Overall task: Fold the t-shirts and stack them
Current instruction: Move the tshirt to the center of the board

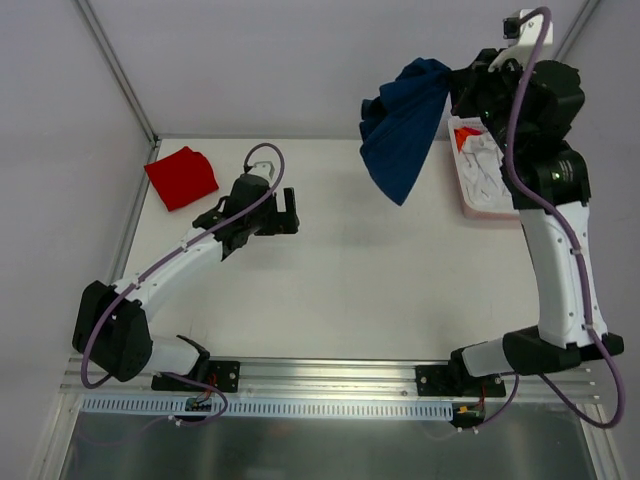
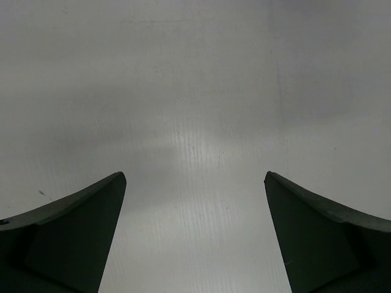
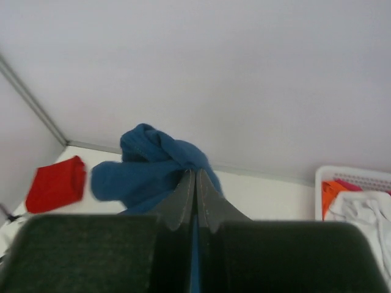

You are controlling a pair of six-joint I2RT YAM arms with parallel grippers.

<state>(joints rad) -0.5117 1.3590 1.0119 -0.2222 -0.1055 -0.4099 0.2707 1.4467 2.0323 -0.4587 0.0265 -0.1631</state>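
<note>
Right fingers [image 3: 181,204] clamped on navy t-shirt [image 1: 403,135], which hangs bunched in the air at upper right of the top view, left of white basket [image 1: 478,200]. Left fingers [image 2: 85,226] spread wide, holding nothing, over table [image 1: 350,290] at centre-left. Red t-shirt [image 1: 182,177] lies folded at upper left.
</note>
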